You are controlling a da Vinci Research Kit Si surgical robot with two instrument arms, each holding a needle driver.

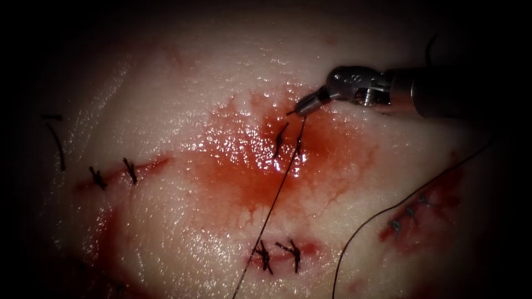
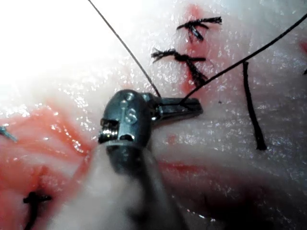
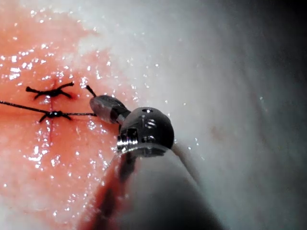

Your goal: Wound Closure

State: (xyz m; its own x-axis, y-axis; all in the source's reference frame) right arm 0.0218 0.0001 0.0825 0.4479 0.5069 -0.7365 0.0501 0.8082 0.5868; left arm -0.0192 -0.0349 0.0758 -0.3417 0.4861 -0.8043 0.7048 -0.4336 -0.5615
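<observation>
The cut (image 1: 260,160) lies under red fluid in the middle of the tissue (image 1: 183,99), with two dark stitches (image 1: 280,139) across it. My right tool (image 1: 296,111) comes in from the upper right, jaws shut on the thread (image 1: 277,191) just above those stitches; a short tail sticks out past the tips. From there the thread runs taut down to the lower edge. In the right wrist view the right tool (image 3: 98,106) holds that thread (image 3: 29,107) beside a stitch (image 3: 50,91). My left tool (image 2: 192,106) is shut on the thread (image 2: 122,43), near two stitches (image 2: 184,57).
Other short stitched cuts lie at the left (image 1: 113,174), bottom centre (image 1: 280,254) and right (image 1: 410,213). A slack strand of thread (image 1: 377,218) curves from the right side down to the bottom edge. Cut thread ends (image 1: 55,144) lie at the far left.
</observation>
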